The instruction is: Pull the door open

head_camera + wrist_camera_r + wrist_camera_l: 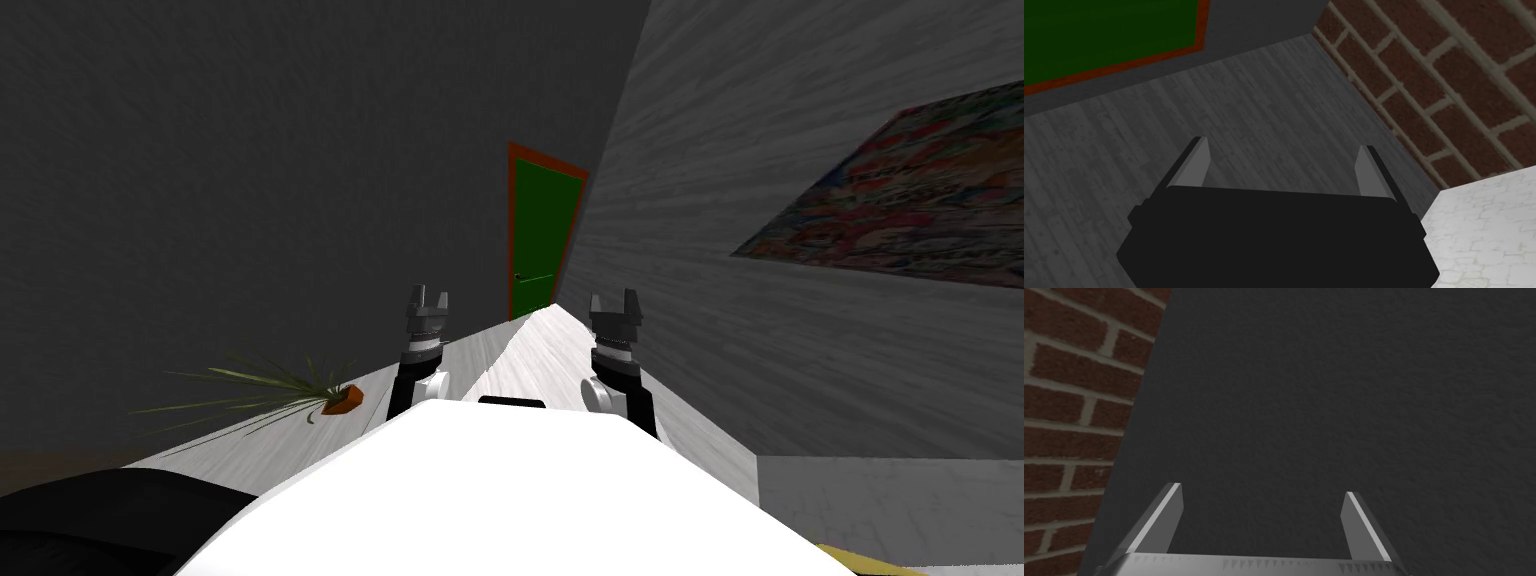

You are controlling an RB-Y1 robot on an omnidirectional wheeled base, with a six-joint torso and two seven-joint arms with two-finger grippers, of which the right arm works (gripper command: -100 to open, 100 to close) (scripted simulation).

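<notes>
A narrow corridor ran ahead, with a pale floor [520,360] between a dark wall [250,150] and a planked wall [700,150]. At lower centre the left tool [428,294] and right tool [613,297] both stood wide and empty. A potted plant [335,400] sat at lower left. Far off at centre stood the green door [540,230], seemingly shut. It was probably rigid and heavy, best gripped at its thin handle [533,277]. The side walls left little room for its swing.

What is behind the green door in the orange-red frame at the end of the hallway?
Nothing behind shows: the green door fills its orange-red frame, closed, covering whatever lies beyond. The left gripper and right gripper, both open, are well short of it.
</notes>
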